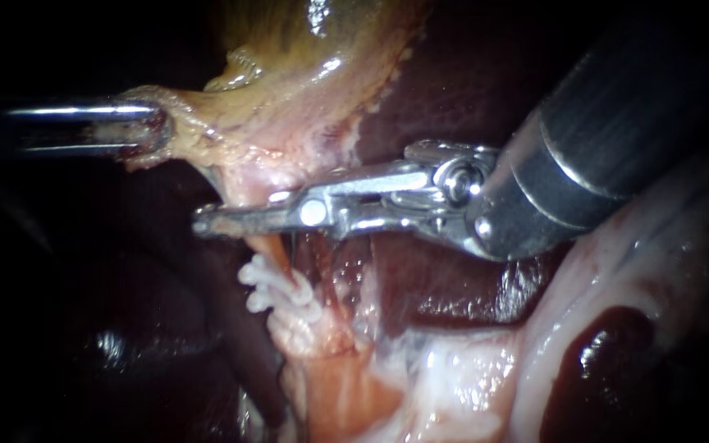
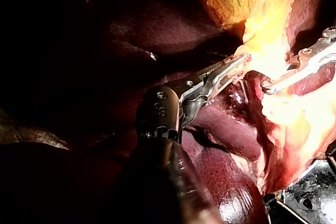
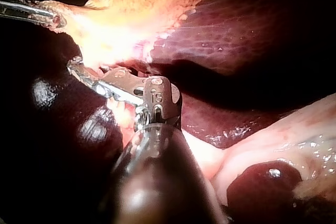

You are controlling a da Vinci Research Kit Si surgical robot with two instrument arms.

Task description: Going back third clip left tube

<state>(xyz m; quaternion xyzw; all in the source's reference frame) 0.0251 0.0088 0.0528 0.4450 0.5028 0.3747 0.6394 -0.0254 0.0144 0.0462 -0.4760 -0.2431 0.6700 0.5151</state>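
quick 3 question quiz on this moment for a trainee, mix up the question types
1. True or false: the left tool has its jaws shut on the gallbladder.
2. In the endoscope view, where do the white clips sit? A: above the right tool, on the gallbladder. B: below the right tool's tip, on a tube. C: inside the left tool.
3. Fill in: the right tool's shaft enters the endoscope view from the ___.

Key: 1 true; 2 B; 3 upper right.
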